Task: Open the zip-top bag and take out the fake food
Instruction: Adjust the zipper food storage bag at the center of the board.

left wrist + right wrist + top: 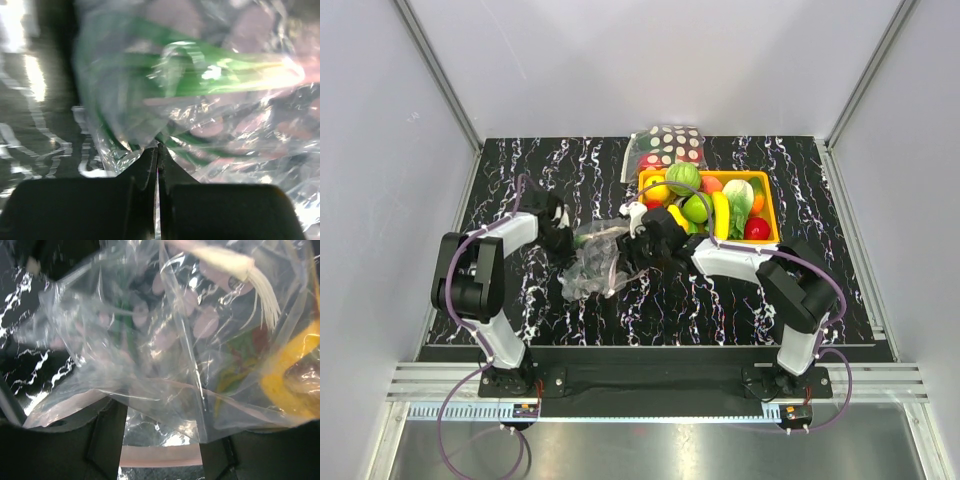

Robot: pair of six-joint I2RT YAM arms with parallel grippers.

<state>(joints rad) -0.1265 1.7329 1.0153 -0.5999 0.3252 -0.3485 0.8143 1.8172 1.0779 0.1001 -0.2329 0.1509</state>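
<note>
The zip-top bag lies crumpled on the black marbled table between my two grippers. My left gripper is at its left edge; in the left wrist view the gripper is shut on a fold of the bag's film. A green fake vegetable shows through the plastic. My right gripper is at the bag's right end. In the right wrist view this gripper is open, with the bag's film draped over its fingers and the pink zip strip running between them. A white-rooted fake vegetable lies inside the bag.
A yellow tray holding several fake fruits and vegetables stands right behind my right gripper. A bag with large polka dots lies behind the tray near the back wall. Something yellow shows blurred through the film at the right.
</note>
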